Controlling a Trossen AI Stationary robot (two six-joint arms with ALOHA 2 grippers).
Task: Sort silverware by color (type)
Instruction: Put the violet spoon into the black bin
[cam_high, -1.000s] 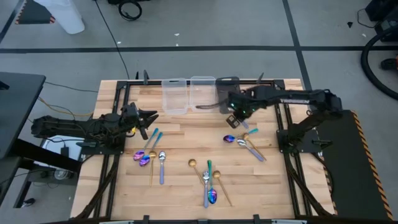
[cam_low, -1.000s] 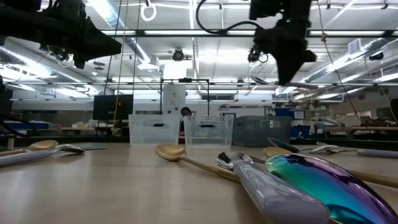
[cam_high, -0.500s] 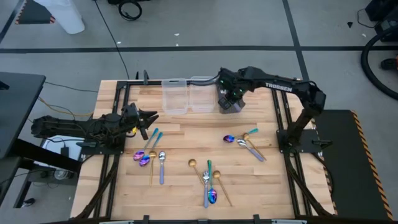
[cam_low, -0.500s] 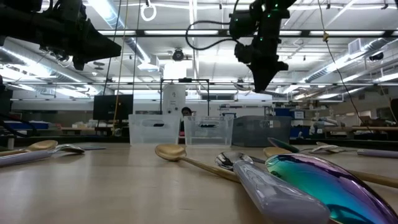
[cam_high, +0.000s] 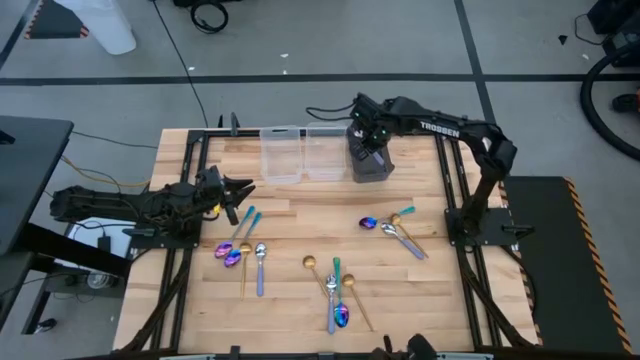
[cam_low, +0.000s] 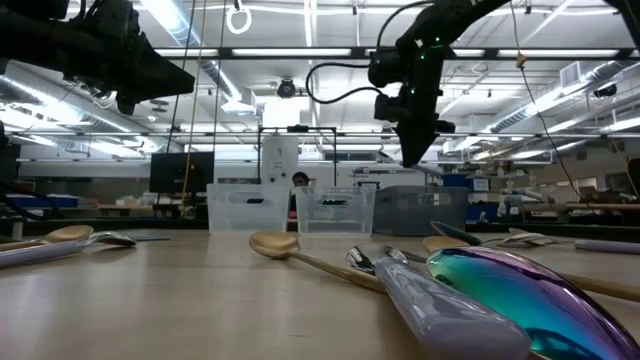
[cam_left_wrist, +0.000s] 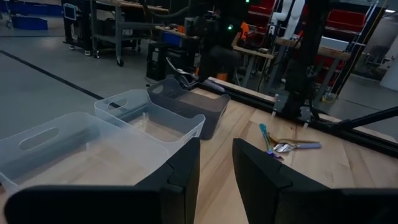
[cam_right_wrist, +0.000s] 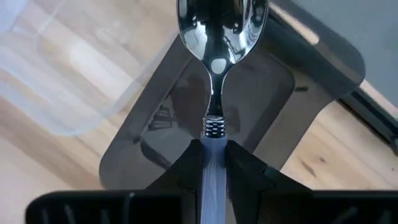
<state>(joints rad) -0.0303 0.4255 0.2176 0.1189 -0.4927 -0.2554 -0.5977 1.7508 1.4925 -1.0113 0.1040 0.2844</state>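
The right gripper (cam_right_wrist: 214, 163) pinches a silver spoon (cam_right_wrist: 219, 37) by its pale handle between both fingers (cam_right_wrist: 186, 168), bowl pointing forward, over the dark grey bin (cam_high: 367, 160) at the high view's upper centre. The left gripper (cam_high: 243, 189) waits at the left, fingers slightly spread, holding nothing. More spoons (cam_high: 335, 285) lie lower centre

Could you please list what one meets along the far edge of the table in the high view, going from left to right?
Clear bin → second clear bin → grey bin, with the right gripper holding a silver spoon over it.
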